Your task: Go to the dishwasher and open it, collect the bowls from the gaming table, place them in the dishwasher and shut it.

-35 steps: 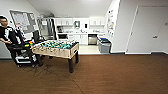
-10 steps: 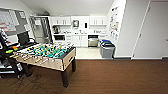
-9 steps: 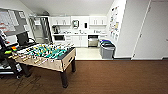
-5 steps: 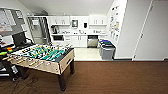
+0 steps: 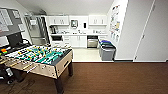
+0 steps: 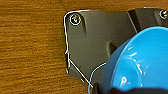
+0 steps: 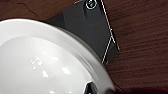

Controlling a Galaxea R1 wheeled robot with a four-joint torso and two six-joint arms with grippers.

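Observation:
The dishwasher (image 5: 92,42) shows as a steel front under the white counter of the kitchen at the far end of the room; I cannot tell whether its door is open. A bright blue bowl (image 6: 140,62) hangs over the wooden floor in the left wrist view, with my left gripper (image 6: 120,90) shut on its rim. A pale white bowl (image 7: 42,62) looms large in the right wrist view, and my right gripper (image 7: 93,88) is shut on its edge. The gaming table is close on the left.
A wood-sided foosball table (image 5: 42,58) stands close on the left over dark wooden floor (image 5: 112,77). Grey bins with blue lids (image 5: 107,50) sit by the right wall ahead. A steel fridge (image 5: 37,30) is at the back left. A dark screen (image 5: 13,40) sits at the far left.
The camera has driven forward and turned: the foosball table has grown and slid left, and the kitchen is nearer. A person at the left 3.5 s ago has left the picture.

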